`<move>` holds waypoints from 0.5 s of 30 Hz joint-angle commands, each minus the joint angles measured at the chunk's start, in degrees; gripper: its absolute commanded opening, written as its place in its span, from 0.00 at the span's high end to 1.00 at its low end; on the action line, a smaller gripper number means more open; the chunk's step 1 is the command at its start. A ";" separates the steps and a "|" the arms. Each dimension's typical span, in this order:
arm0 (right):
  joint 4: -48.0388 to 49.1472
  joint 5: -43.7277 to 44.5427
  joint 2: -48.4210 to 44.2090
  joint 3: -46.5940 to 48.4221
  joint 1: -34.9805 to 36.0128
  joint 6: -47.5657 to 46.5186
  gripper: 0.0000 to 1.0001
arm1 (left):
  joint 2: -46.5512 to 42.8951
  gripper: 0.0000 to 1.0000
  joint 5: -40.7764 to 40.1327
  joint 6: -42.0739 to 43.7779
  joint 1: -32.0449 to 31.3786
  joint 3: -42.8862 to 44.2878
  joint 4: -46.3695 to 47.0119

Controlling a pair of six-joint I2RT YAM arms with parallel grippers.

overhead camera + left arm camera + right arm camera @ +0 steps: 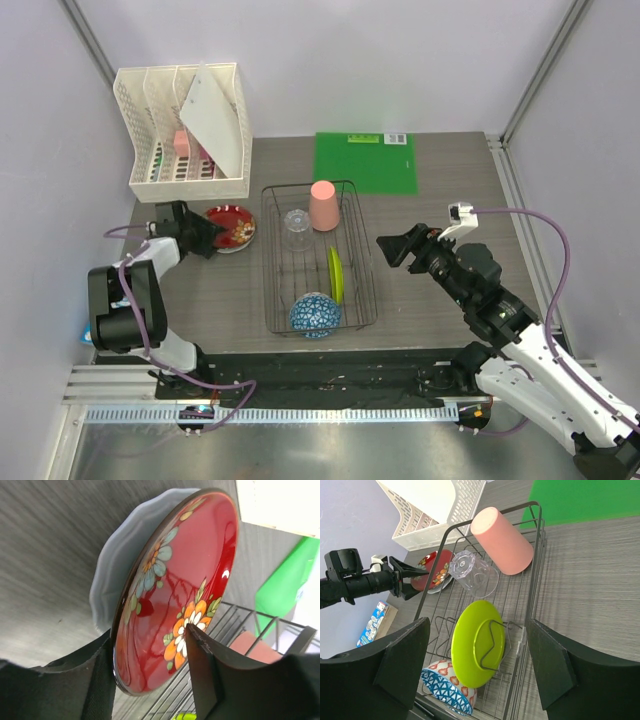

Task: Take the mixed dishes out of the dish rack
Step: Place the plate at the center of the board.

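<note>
Dish rack (268,262), contents and surrounds.
- Near end: blue-and-white patterned bowl (315,314).
- Middle: yellow-green plate (335,274), kept on edge by divider prongs that would likely block a sideways pull.
- Right of rack: right gripper (390,249), fingers spread, empty.
- Left of rack: left gripper (203,236) releasing the rim of the dark red patterned plate (233,226), tilted over the white plate (115,565), probably for stacking.
- Far end: glass tumbler (296,226), pink cup (323,205).
- Beyond: green mat (365,162), white lattice organizer (185,130).

Mid-bench, the dish rack (318,258) held a salmon-pink cup (323,205) and glass tumbler (295,225) at its far end, an upright yellow-green plate (335,275), and a blue-and-white bowl (314,313) nearest the front edge. Leftward, the dark red patterned plate (231,226) overlapped the white plate (117,565).
</note>
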 commanded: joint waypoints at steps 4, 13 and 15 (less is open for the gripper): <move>2.75 0.38 0.39 -0.21 0.09 0.52 0.17 | -3.71 0.43 -2.37 6.89 0.10 6.00 -16.93; 2.84 -1.11 2.77 -0.39 0.09 0.61 0.17 | -5.19 0.41 -3.61 9.27 0.10 6.44 -26.62; 2.14 -2.51 3.64 0.74 0.18 -0.09 0.17 | -7.74 0.41 -4.31 8.74 0.10 5.21 -26.79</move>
